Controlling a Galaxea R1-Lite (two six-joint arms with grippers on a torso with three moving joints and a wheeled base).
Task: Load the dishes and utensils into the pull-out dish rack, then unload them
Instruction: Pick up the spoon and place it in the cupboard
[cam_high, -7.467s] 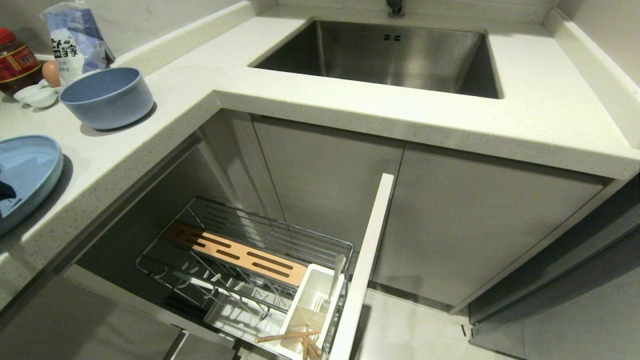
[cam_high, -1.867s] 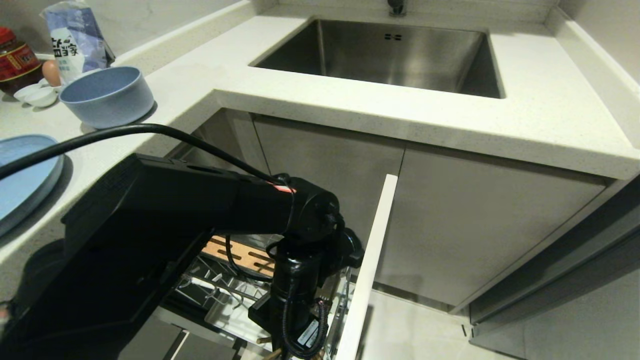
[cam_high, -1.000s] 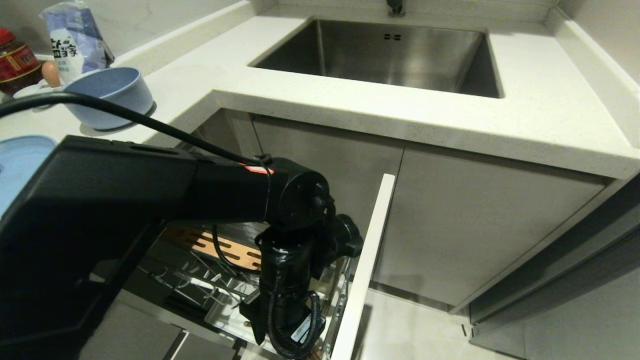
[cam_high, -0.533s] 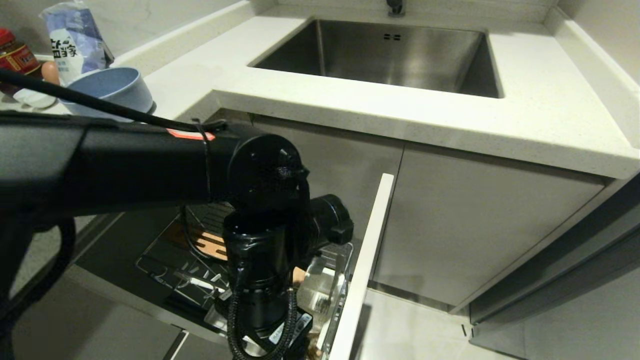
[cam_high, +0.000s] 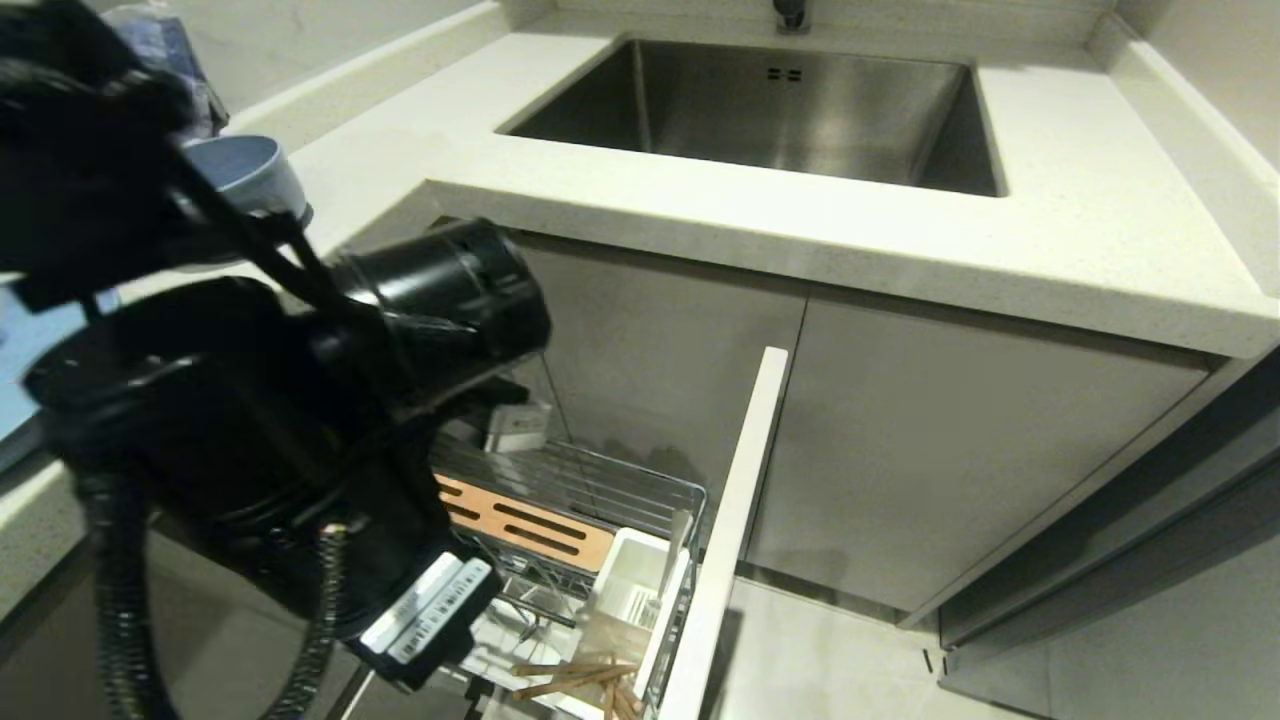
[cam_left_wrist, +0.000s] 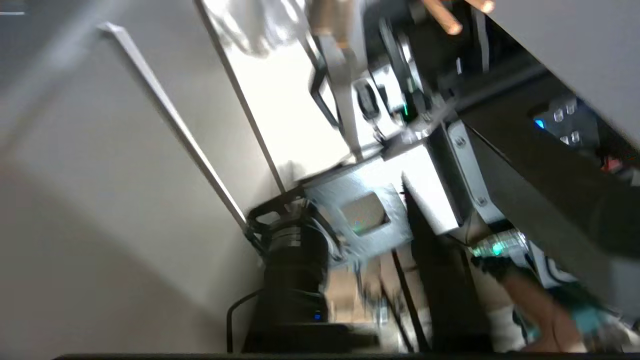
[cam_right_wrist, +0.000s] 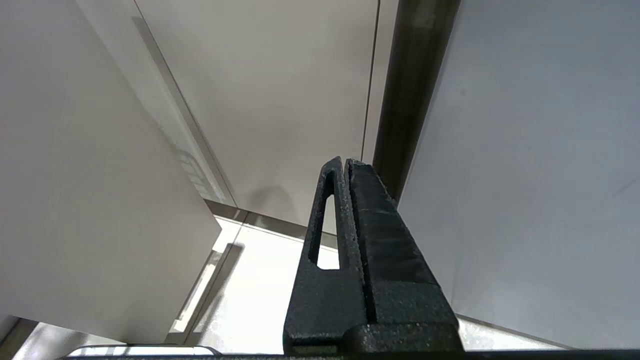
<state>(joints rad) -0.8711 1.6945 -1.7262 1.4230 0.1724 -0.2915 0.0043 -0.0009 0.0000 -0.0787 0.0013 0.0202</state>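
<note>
The chopsticks (cam_high: 575, 680) lie loose in the rack (cam_high: 610, 500) caddy below the left arm — its gripper's state I cannot tell — while the right gripper (cam_right_wrist: 346, 167) hangs pressed shut, idle.

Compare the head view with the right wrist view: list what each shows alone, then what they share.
Only the head view: the steel sink set in the countertop, the pulled-out dish rack with its wooden bar and white caddy, chopsticks in the caddy, the blue bowl on the counter, and the left arm filling the left of the frame.

Only the right wrist view: the right gripper, fingers pressed together, holding nothing, pointing toward cabinet panels.

Both: pale flat cabinet fronts and the light floor.
</note>
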